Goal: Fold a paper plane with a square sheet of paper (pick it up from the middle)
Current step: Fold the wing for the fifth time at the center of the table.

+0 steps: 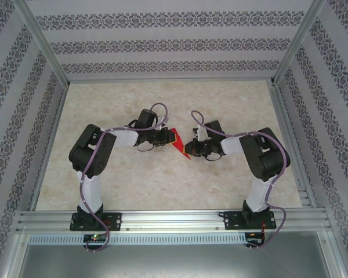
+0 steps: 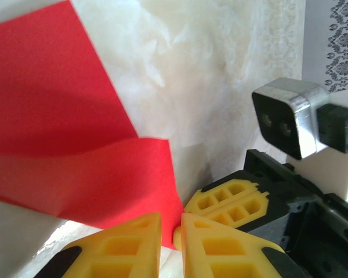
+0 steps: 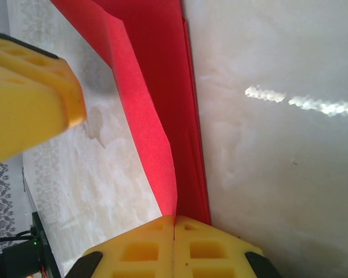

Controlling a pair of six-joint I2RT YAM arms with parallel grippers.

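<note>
A pale marbled bench (image 1: 162, 98) sits between patterned walls. The left arm, elbow raised and forearm turned inward, brings the left gripper (image 1: 164, 138) to mid-bench, its fingers part open above an edge of the sheet of red paper (image 1: 177, 143). The paper sits partly folded between the two grippers, and the wrist views show its layers and a curled flap; the right arm mirrors the pose, with the right gripper (image 1: 192, 149) pinched tight on the paper's other side.

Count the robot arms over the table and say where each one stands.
2. The left arm stands at the near left edge of the table, the right arm at the near right; both bend inward to the red paper.
</note>
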